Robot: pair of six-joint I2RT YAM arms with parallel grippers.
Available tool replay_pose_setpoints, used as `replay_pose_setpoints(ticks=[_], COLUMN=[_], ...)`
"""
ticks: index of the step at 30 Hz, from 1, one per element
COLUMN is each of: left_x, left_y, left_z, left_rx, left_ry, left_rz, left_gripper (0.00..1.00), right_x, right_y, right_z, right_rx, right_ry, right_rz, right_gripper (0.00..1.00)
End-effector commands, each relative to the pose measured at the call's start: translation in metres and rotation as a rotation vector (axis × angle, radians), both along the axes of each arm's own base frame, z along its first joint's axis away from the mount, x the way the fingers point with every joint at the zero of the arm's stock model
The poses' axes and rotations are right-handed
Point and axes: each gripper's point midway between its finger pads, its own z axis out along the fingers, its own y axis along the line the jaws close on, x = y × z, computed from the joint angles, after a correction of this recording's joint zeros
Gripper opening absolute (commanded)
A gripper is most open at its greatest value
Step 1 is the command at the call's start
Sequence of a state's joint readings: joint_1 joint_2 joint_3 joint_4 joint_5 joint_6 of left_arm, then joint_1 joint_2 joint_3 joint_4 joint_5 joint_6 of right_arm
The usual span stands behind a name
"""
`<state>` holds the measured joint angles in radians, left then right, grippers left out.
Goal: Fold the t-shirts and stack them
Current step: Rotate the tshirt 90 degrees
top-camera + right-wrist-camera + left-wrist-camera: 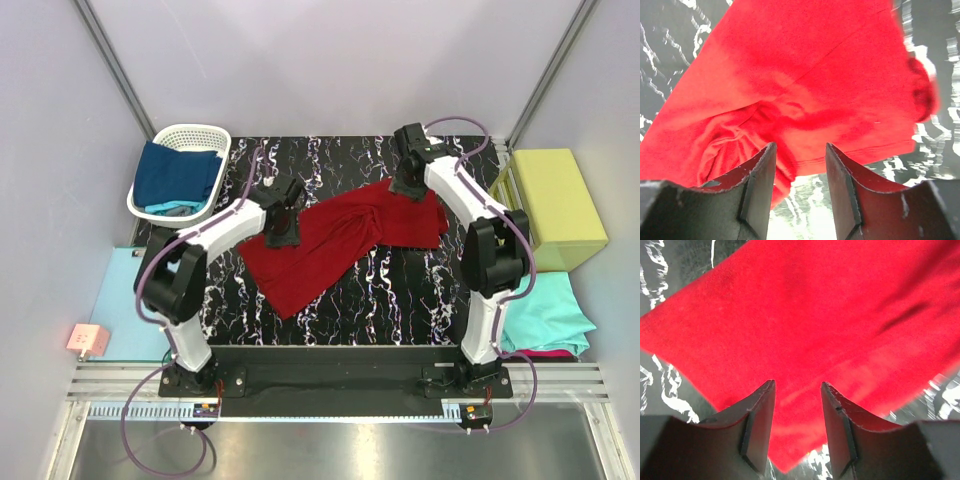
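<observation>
Dark red short-sleeved cloth t-shirt lies slantwise across the middle of the black marble-patterned table. It is unfolded and bunched into a ridge where its two halves meet. The left gripper stands over the shirt's near-left part. In its wrist view the fingers are parted and hold nothing, with smooth cloth showing through the gap. The right gripper is at the far-right end; its fingers are likewise spread and empty above a rumpled fold by a stitched hem.

I judge the step to be laying this shirt flat, with folding not yet begun. The next move calls for each gripper to pinch an edge and draw the ridge out. A folded teal shirt on a magenta one waits beside the right arm's base, probably the stack. A white slatted plastic basket at far left holds a navy blue shirt.
</observation>
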<state>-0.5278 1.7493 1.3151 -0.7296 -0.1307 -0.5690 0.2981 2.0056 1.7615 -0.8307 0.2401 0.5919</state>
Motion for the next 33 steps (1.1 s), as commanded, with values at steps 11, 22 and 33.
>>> replay_pose_setpoints(ticks=[11, 22, 33], left_x=[-0.012, 0.003, -0.018], left_y=[-0.014, -0.016, -0.004], left_z=[-0.063, -0.038, -0.049], left_rx=[-0.064, -0.058, -0.028], left_ry=[0.114, 0.050, 0.107], left_rz=[-0.038, -0.059, -0.060], left_gripper=[0.42, 0.43, 0.42], right_x=[0.013, 0.037, 0.021], right_y=[-0.045, -0.039, -0.051], right_z=[-0.036, -0.018, -0.100], right_rx=[-0.071, -0.039, -0.077], right_ry=[0.048, -0.052, 0.210], right_rz=[-0.093, -0.088, -0.133], right_gripper=[0.48, 0.48, 0.47])
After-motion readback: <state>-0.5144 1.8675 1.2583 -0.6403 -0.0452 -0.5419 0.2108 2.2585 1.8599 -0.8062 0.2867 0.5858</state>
